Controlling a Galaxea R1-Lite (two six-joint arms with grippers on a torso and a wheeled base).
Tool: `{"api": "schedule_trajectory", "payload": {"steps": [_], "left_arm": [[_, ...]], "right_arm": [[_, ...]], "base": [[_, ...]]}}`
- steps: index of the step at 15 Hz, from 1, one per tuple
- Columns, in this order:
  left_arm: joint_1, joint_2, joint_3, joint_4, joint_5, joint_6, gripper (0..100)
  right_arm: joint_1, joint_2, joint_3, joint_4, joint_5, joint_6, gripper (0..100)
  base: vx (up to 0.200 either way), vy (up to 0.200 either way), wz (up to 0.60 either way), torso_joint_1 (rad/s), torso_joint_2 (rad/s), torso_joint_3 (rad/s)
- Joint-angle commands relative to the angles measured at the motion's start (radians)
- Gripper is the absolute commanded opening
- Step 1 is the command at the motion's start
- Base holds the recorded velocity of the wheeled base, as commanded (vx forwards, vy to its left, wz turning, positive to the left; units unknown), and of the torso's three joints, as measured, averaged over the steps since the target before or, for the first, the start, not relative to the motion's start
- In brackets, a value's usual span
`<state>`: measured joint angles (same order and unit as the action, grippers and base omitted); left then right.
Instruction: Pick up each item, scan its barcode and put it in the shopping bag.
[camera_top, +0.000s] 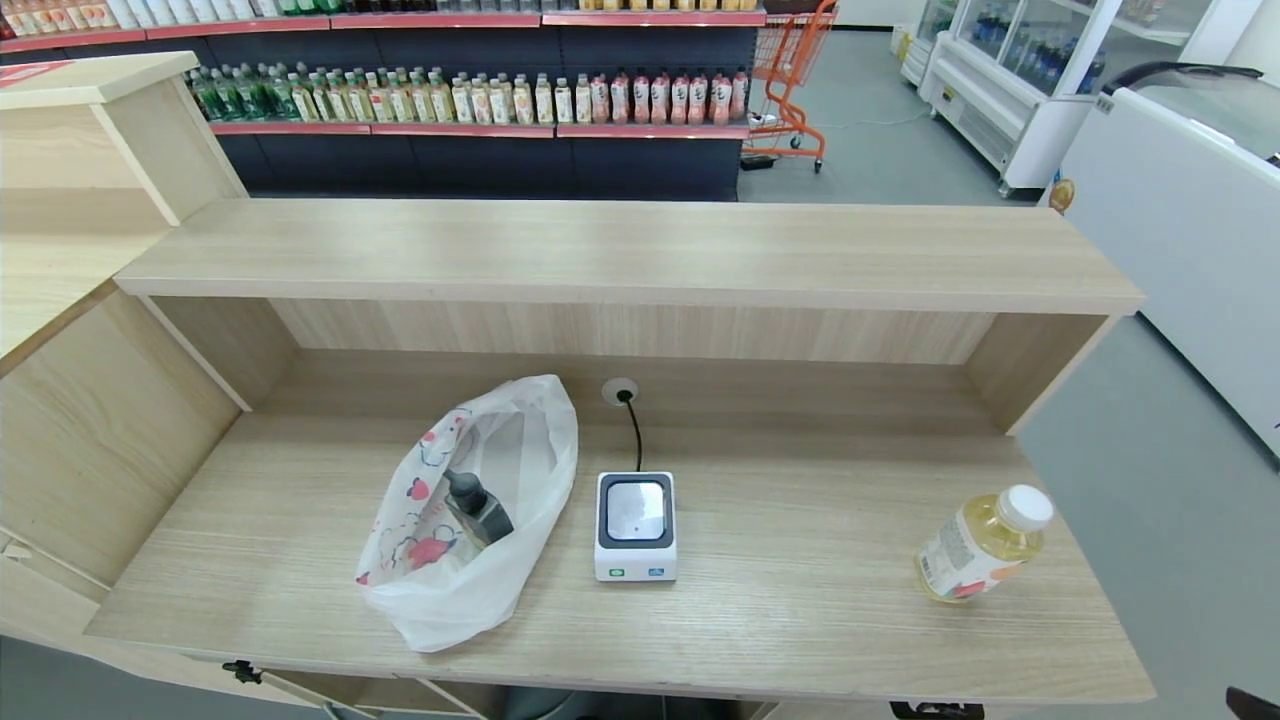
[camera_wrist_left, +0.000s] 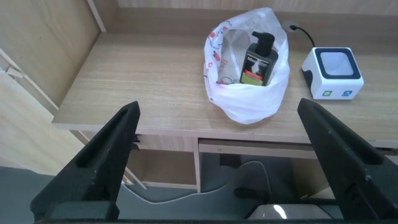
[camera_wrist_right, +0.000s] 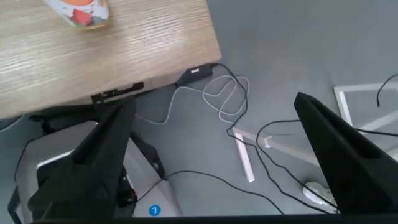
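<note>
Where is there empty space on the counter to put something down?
The widest bare patch lies between the scanner and the yellow bottle. Another lies between the shopping bag and the counter's left side wall. The top ledge is bare too. It is tightest between bag and scanner.

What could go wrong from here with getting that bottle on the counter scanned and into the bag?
1. The juice bottle sits near the right end of the counter; a clumsy approach by the open right pincer might knock it to the floor.
2. The shopping bag lies slumped, its mouth partly taken by the pump bottle, so the next item may catch the plastic or slide out.
3. The scanner faces upward; the barcode may need turning downward.
</note>
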<state>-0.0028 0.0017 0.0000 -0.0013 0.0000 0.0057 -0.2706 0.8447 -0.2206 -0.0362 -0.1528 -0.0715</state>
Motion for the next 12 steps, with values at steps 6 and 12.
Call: {"api": "schedule_trajectory", "payload": {"steps": [6,12], "left_arm": [[0.000,0.000,0.000,0.000,0.000,0.000,100],[0.000,0.000,0.000,0.000,0.000,0.000,100]], "right_arm": [[0.059,0.554,-0.032,-0.349,-0.013,0.094,100],[0.212,0.806,-0.049,-0.619,-0.005,0.098,100]], "base": [[0.000,0.000,0.00,0.000,0.00,0.000],[0.000,0.000,0.00,0.000,0.00,0.000]]}}
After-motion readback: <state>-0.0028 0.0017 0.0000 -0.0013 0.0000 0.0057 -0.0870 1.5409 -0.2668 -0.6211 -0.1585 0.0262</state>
